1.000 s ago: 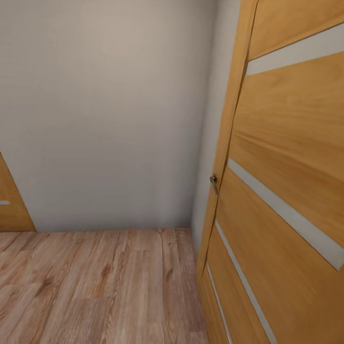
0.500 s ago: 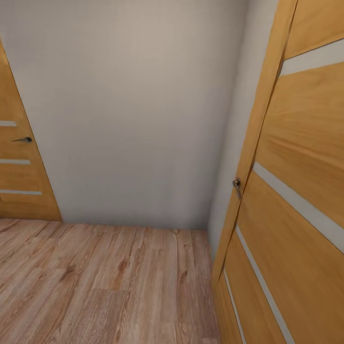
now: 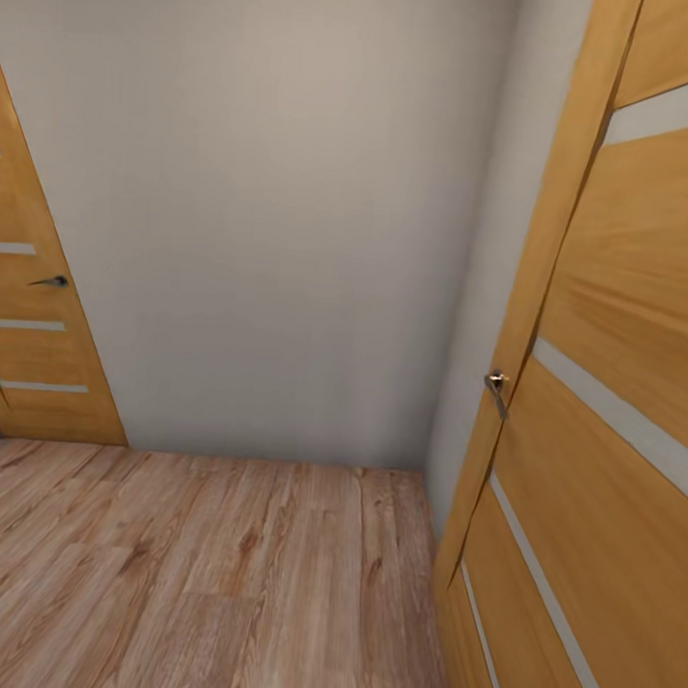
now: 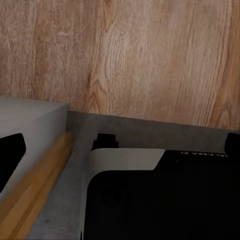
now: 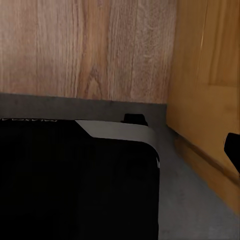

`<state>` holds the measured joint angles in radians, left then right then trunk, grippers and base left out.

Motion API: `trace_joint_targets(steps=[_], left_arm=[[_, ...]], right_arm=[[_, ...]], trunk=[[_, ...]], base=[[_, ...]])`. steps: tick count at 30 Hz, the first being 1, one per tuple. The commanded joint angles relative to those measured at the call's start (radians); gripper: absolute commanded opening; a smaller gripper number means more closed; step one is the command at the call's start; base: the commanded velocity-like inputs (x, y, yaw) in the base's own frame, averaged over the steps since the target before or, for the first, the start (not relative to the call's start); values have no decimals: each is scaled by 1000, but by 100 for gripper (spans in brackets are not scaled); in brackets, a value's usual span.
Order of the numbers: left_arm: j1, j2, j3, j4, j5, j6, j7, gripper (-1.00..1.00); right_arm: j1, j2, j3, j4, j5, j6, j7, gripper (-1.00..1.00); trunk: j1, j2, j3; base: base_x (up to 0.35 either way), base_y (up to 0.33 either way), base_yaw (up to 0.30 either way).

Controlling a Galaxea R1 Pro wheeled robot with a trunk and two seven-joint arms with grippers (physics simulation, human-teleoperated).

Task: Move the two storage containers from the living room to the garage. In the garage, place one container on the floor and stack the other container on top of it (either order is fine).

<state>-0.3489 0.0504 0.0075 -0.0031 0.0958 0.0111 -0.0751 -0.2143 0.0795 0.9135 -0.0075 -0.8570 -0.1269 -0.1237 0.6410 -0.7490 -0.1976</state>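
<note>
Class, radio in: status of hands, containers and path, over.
Hands: state unreadable. Facing a white wall on wood plank floor. Wooden door close on the right, another door far left.

Plain wall (image 3: pixel 279 231) blocks way ahead. Open wooden door (image 3: pixel 601 415) with handle (image 3: pixel 496 383) stands close on right, narrowing passage. Second wooden door (image 3: pixel 35 311) at far left. Wood plank floor (image 3: pixel 204 578) between them open.

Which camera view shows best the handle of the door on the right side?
The head view shows it best: the small metal handle sits on the edge of the wooden door at the right, seen clearly against the grey wall. The right wrist view shows a low part of a wooden door panel, without a handle; the left wrist view shows plank flooring.
</note>
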Motion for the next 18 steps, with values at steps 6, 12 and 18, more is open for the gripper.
trace_joint_targets(steps=[6,12,18], left_arm=[[0,0,0,0,10,1,-5,100],[-1,1,0,0,11,1,-5,100],[0,2,0,0,12,1,-5,100]], right_arm=[[0,0,8,0,-8,-3,-4,100],[0,-1,8,0,-9,-3,-5,100],[0,-1,9,0,-9,-2,-5,100]], trunk=[[1,-1,-1],[1,-1,-1],[1,-1,-1]], base=[[260,0,0],[174,0,0],[20,0,0]])
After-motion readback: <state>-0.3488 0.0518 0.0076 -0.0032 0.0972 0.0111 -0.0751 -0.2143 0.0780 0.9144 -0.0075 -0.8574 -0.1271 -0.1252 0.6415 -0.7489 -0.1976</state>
